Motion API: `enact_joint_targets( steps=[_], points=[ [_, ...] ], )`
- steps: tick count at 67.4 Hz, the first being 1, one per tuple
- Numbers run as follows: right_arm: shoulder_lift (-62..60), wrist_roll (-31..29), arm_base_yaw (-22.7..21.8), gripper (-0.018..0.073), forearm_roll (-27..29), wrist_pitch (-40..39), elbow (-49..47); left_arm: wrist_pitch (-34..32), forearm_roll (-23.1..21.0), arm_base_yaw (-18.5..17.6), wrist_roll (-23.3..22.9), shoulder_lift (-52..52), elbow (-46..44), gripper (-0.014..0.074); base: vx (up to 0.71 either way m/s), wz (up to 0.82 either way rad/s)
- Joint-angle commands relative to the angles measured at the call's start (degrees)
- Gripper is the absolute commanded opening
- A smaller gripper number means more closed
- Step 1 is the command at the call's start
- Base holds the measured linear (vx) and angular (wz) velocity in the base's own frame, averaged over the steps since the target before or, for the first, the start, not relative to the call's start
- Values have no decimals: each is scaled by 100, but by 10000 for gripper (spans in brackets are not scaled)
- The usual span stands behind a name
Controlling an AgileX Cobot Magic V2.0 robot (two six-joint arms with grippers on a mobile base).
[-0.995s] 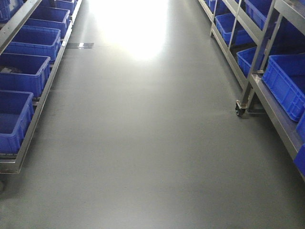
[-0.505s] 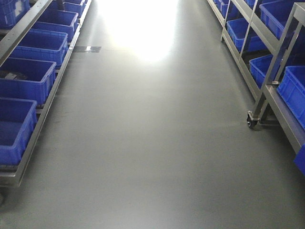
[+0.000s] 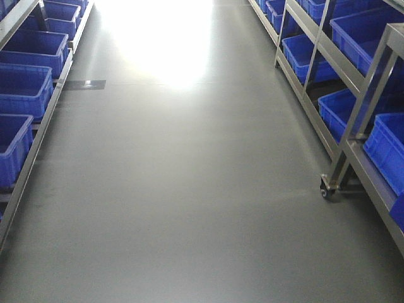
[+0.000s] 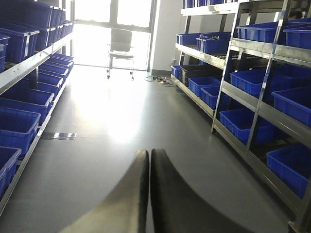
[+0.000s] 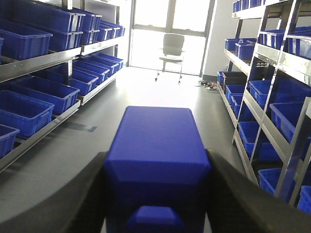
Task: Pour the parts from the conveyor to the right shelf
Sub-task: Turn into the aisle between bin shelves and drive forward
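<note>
The blue block (image 5: 158,145) is held clamped in the right gripper (image 5: 156,160), the left gripper (image 4: 149,154) is pressed shut on nothing, and the right shelf (image 3: 368,95) at 3 o'clock is seen nearer than half a second ago, so the carry is judged nearly done.

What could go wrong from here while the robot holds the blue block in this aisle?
1. The block is pinched only at its sides by the right tool; a jolt might loosen it.
2. The wheel of the right shelf stands at the aisle's edge, so it could be clipped in passing.
</note>
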Motion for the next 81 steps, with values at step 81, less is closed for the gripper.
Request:
enact_joint_targets(
  steps=[81],
  points=[
    [4,-30,-30,-1,1,-442,-161,-427,-49,-16,-25,-41,123,-6,64,4]
  ],
)
